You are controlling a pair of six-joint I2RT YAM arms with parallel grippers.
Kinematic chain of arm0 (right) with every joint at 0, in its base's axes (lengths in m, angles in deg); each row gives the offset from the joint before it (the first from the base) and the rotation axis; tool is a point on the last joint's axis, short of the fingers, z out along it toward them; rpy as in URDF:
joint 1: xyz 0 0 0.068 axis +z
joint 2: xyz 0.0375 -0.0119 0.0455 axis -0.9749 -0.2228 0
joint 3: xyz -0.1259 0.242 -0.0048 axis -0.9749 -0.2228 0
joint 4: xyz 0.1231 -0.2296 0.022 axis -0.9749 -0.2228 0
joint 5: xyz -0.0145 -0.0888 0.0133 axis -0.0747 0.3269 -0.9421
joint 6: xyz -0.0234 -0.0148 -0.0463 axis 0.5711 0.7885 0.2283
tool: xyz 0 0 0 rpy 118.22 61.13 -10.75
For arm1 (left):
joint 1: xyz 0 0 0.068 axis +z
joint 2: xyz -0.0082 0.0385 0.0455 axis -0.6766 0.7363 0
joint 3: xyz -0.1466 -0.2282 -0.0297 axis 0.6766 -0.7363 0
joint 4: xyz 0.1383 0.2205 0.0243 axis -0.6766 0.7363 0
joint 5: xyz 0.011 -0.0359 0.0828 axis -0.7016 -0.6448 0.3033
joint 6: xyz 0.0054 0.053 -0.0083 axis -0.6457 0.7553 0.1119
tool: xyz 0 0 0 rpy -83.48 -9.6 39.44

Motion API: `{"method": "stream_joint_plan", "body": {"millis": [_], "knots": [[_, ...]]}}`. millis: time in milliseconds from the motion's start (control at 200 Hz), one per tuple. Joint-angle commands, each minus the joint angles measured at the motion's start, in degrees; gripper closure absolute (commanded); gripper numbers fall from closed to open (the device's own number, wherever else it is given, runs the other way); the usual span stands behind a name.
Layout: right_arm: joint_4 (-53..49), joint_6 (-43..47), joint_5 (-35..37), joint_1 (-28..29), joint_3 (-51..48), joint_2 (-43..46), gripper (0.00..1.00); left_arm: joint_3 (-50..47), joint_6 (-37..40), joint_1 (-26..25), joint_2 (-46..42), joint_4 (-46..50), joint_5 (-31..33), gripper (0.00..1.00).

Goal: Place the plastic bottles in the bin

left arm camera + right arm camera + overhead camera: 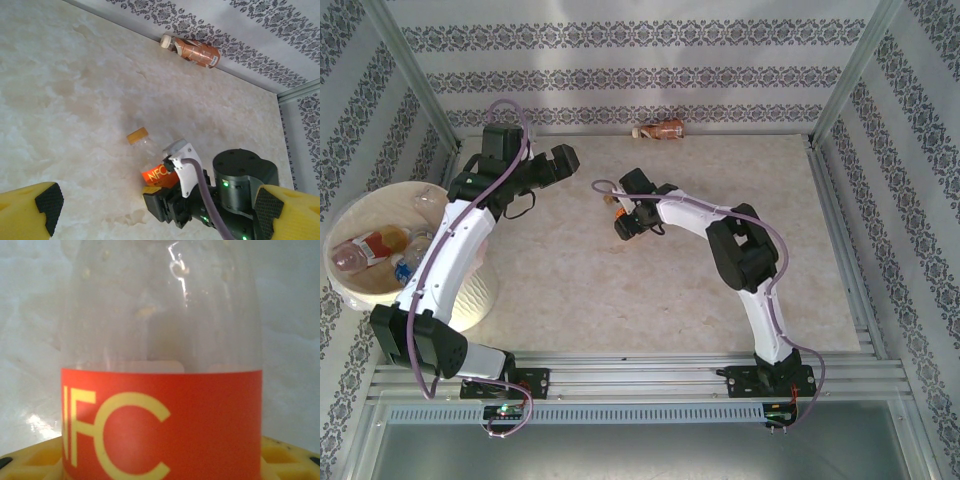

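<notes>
The right gripper [160, 467] sits low over the table with its yellow fingers about half open. Between them lies the orange-labelled bottle [160, 425], and its clear wall shows no dent, but I judge the jaws to be around it and already gripping. The bottle lies on its side on the marbled tabletop [620, 300], near the middle, with its yellow-orange cap [137, 136] pointing away from the wrist.

The left gripper [560, 160] hangs nearby, its jaws wide apart and holding nothing.

Most of the work looks done. The bin [475, 285] at the left edge already holds several bottles, among them a red-labelled one [355, 252]. Two remain on the table: the one between the fingers and a brown-labelled bottle [661, 129] lying against the far wall, well apart from both arms.

The orange label is smooth and glossy, printed with big yellow letters. Above it the plastic is thin, transparent and speckled with droplets or residue. The body is round and should give under a squeeze. The bin is cream-white, round and wide-rimmed. The finger pads [49, 202] are black and finely textured.
</notes>
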Motion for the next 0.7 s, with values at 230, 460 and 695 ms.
{"method": "stream_joint_plan", "body": {"millis": [230,460,695], "knots": [[19.0,-4.8,-8.9,-1.2,-12.9,15.7,0.53,-4.1,-2.7,-0.5,-1.8,-8.4,-2.7,0.0],[32.7,-12.9,-18.0,-3.9,-19.9,23.3,0.53,-8.7,-4.4,-0.5,-2.9,-20.3,-14.5,0.0],[40.6,-18.4,-26.8,-4.9,-22.2,26.3,0.52,-10.8,-4.7,-0.6,-2.9,-26.1,-21.9,0.0]]}}
